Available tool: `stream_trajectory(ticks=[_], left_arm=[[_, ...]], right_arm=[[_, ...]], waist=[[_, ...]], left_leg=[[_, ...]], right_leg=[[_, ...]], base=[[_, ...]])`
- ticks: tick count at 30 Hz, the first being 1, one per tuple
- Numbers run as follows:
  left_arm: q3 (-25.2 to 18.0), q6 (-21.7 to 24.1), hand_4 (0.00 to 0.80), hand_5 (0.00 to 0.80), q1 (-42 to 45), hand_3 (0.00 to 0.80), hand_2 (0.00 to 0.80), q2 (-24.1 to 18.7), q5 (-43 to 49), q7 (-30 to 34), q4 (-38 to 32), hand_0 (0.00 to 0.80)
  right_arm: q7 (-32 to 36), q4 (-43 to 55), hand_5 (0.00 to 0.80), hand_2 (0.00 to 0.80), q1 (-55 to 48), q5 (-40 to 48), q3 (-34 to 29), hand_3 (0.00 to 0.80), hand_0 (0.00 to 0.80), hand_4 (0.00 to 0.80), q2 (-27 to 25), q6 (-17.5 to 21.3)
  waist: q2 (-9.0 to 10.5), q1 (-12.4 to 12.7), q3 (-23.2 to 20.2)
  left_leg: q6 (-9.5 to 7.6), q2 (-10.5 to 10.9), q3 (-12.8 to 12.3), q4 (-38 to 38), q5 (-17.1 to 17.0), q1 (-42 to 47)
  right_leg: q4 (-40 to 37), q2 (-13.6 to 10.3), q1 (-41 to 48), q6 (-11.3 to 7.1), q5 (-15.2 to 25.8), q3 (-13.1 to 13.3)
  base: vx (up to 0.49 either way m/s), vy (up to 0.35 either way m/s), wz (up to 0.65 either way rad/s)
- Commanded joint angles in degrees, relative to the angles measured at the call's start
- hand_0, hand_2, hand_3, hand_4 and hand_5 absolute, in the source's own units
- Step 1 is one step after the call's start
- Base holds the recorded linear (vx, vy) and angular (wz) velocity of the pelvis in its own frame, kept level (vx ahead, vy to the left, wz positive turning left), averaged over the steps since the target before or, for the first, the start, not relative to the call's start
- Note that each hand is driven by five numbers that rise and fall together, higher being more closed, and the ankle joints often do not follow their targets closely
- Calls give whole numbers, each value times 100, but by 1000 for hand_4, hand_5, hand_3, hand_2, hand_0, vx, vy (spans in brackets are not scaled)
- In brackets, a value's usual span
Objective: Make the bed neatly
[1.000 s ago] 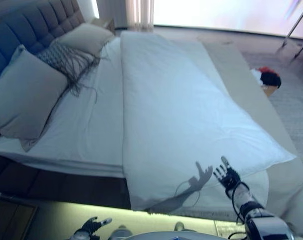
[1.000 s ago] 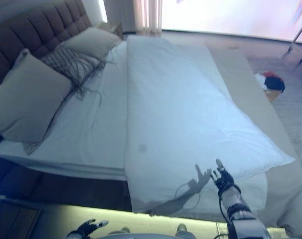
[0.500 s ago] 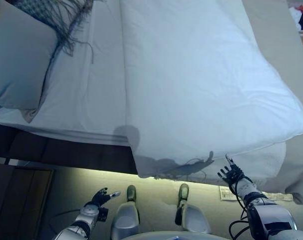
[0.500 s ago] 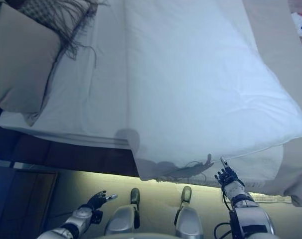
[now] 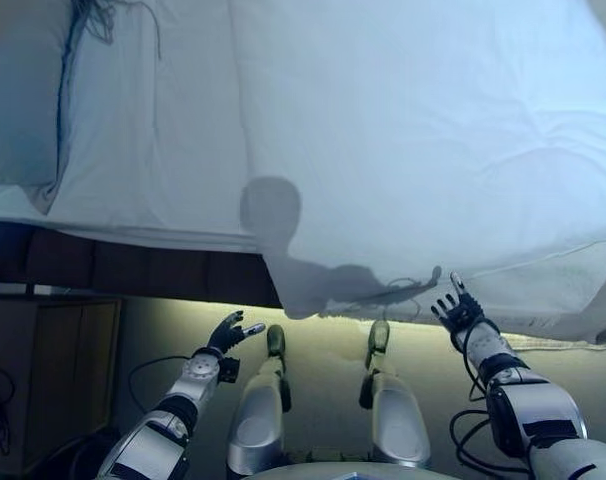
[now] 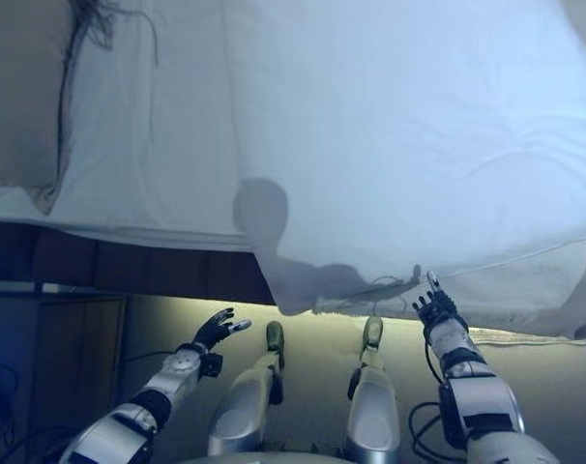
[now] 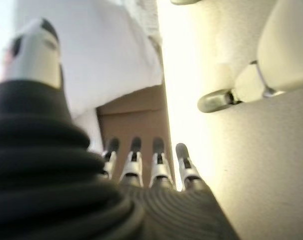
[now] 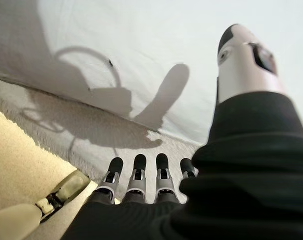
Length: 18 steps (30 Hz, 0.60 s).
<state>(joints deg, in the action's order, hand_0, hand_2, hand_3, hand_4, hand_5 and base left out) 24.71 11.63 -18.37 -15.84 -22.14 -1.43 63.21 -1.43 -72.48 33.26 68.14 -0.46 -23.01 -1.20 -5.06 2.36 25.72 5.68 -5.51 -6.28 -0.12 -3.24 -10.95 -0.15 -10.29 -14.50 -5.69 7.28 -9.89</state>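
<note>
Both hands, left hand (image 5: 230,330) & right hand (image 5: 456,311), open below smooth white duvet (image 5: 423,130).

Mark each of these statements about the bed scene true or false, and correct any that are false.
1. The right hand is open, just below the hanging edge of the white duvet. True.
2. The left hand is curled round the duvet's corner. False: it is open and holds nothing, down by the dark bed base.
3. The duvet covers the whole bed. False: a strip of white sheet lies bare beside it.
4. A grey pillow lies at the bare end of the bed. True.
5. The duvet's near edge hangs over the side of the bed. True.
</note>
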Motion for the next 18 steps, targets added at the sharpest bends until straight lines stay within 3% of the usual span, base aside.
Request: stream_trajectory(ticks=[1, 10, 18], left_arm=[[94, 173, 0, 0, -119, 0, 0, 23, -477, -248, -84, 0], [116, 320, 0, 0, 16, 0, 0, -46, -1146, -401, -881, 0], [234, 521, 0, 0, 412, 0, 0, -109, -1377, -480, -1348, 0]], right_arm=[[-193, 3, 0, 0, 400, -58, 94, 0, 0, 0, -227, 272], [-263, 37, 0, 0, 1236, -408, 108, 0, 0, 0, -998, 363], [-39, 224, 0, 0, 2335, -1003, 514, 0, 0, 0, -1590, 170]], waist=[[21, 43, 122], [-269, 188, 407], [-493, 334, 407]], left_leg=[[-173, -35, -53, 252, -44, -376], [-196, 107, -9, 243, -153, -904], [-190, 163, 65, 174, -269, -1285]], right_leg=[[536, -455, -556, -179, 118, 35], [744, -520, -1176, -232, 162, 12], [867, -528, -1642, -231, 173, 49]], base=[[0, 0, 0], [-32, 20, 3], [-8, 64, 0]])
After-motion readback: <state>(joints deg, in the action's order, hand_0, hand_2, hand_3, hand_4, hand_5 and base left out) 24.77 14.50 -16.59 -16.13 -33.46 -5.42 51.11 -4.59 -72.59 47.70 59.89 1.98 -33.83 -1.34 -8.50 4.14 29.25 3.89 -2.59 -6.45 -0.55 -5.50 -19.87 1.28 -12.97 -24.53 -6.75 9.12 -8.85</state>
